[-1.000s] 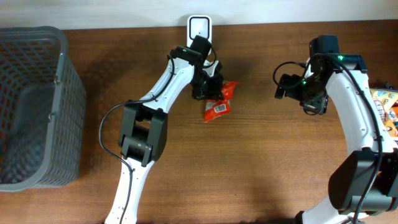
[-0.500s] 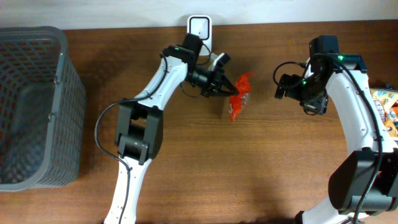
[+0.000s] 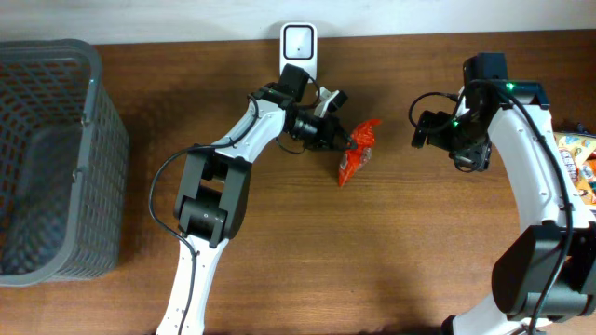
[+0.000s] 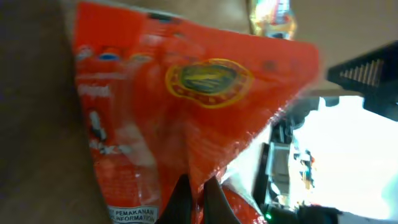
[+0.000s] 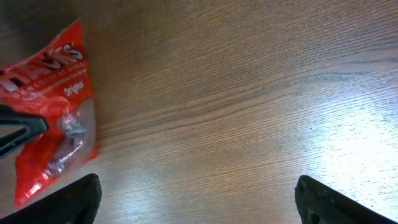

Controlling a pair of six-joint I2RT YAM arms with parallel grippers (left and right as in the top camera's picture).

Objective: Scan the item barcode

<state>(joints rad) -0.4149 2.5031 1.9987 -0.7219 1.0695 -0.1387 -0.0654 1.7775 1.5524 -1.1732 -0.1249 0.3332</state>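
red plastic snack packet [image 3: 359, 154] pinched in my left gripper [image 3: 345, 141]; i'd turn its barcode squarely toward the white scanner [image 3: 298, 42] at the back edge of the wooden table [image 3: 372, 261]; right gripper [image 3: 421, 130] spread.

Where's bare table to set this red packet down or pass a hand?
Widest bare table lies in front of the red packet, between left arm and right arm. Another strip runs between the basket and left arm. Crowded: around the scanner, left tool and right tool.
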